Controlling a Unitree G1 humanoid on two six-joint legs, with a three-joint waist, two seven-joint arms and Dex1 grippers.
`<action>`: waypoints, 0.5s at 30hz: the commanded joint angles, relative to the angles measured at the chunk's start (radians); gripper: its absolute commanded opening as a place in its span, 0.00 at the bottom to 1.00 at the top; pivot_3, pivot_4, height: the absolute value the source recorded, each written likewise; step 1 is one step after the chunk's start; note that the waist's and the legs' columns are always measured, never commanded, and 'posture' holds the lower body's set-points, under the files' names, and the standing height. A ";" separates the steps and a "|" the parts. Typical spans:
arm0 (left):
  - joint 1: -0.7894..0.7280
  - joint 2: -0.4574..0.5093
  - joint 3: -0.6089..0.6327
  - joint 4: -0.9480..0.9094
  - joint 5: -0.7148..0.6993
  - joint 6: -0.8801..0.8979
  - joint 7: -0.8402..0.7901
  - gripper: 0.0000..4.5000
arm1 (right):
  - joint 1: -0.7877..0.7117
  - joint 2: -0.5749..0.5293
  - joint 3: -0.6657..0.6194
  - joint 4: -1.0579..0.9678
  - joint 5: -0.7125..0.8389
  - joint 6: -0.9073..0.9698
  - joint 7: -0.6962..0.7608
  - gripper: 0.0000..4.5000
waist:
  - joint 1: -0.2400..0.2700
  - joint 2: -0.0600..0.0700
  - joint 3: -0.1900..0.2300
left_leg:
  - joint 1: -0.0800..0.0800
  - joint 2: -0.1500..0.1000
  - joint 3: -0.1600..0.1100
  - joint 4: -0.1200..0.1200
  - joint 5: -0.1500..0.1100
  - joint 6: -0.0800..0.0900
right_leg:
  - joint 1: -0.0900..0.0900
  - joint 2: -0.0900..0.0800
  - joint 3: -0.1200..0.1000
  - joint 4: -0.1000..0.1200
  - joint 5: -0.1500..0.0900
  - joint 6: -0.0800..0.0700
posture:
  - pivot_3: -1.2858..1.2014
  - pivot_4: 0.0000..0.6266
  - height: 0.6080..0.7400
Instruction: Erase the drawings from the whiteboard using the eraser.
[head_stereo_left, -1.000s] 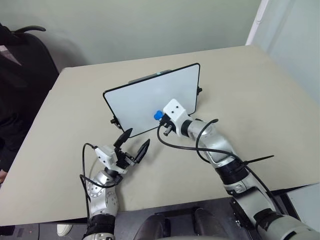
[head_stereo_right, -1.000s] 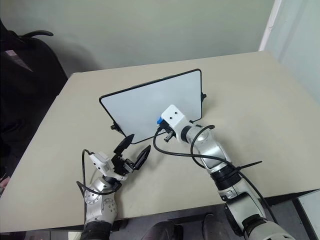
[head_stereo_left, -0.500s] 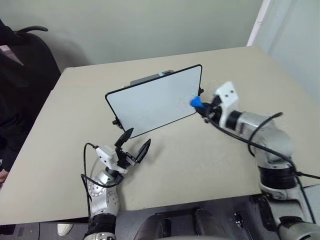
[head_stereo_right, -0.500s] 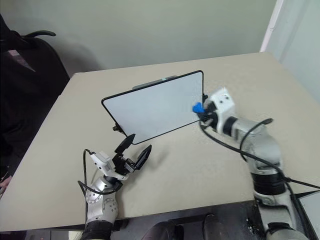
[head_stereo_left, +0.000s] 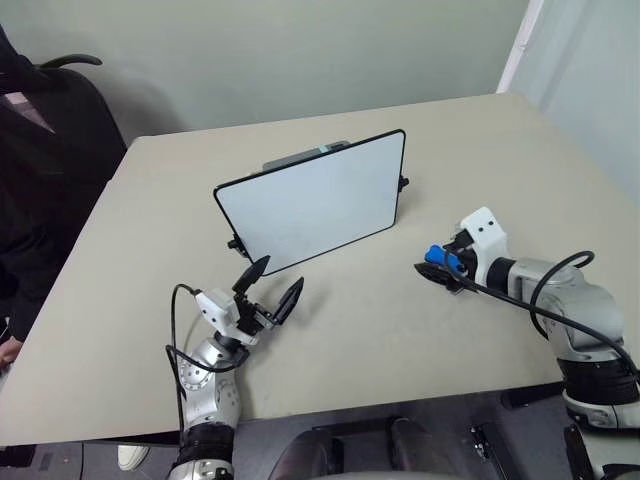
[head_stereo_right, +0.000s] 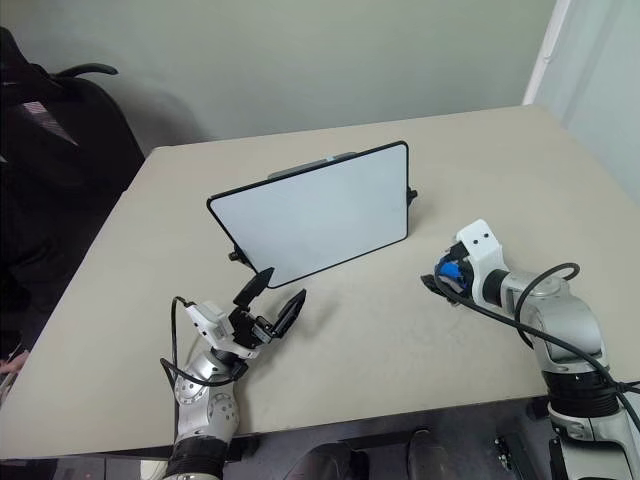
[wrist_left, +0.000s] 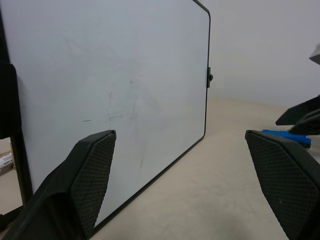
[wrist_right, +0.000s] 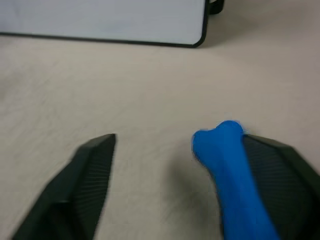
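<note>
The whiteboard (head_stereo_left: 310, 200) stands upright on the table, tilted back on its small black side knobs. The drawings are out of view; the board's face (wrist_left: 115, 75) looks white with faint grey smears. To the right of the board, low over the table, my right gripper (head_stereo_left: 432, 268) is open. The blue eraser (wrist_right: 235, 170) lies against one of its fingers (wrist_right: 280, 170), with the other finger apart from it. The eraser (head_stereo_left: 440, 257) is well clear of the board. My left gripper (head_stereo_left: 268, 290) is open and holds nothing, just in front of the board's lower left corner.
The beige table (head_stereo_left: 350, 340) reaches to a front edge near me and a right edge by a white wall. A flat grey object (head_stereo_left: 300, 157) lies behind the board. A black chair (head_stereo_left: 50, 110) stands beyond the table's left side.
My right arm swung from the board's face to the right and down toward the table. Its jaws went from shut on the eraser to open. The left gripper stayed put.
</note>
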 joint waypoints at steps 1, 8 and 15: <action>0.013 -0.038 -0.032 0.129 0.033 -0.047 0.024 1.00 | 0.006 -0.013 -0.045 -0.033 0.033 -0.039 0.011 0.99 | 0.000 0.001 0.000 | 0.001 0.000 0.000 0.000 0.000 0.000 | 0.001 0.000 0.000 0.000 0.000 0.000 | 0.52 0.24 1.00; -0.085 0.038 0.028 0.334 0.120 -0.131 0.143 1.00 | 0.023 -0.040 -0.025 -0.020 0.029 -0.091 0.025 0.99 | 0.000 0.004 0.000 | 0.014 0.001 -0.002 -0.006 0.003 0.002 | 0.013 0.000 0.000 0.002 0.001 0.001 | 0.52 0.24 1.00; -0.158 0.077 0.015 0.552 0.209 -0.233 0.237 1.00 | 0.019 -0.074 0.025 0.010 0.018 -0.141 0.050 0.99 | -0.014 0.004 0.000 | 0.016 0.006 -0.002 -0.023 0.003 0.002 | 0.016 0.004 -0.001 0.003 0.000 -0.001 | 0.52 0.24 1.00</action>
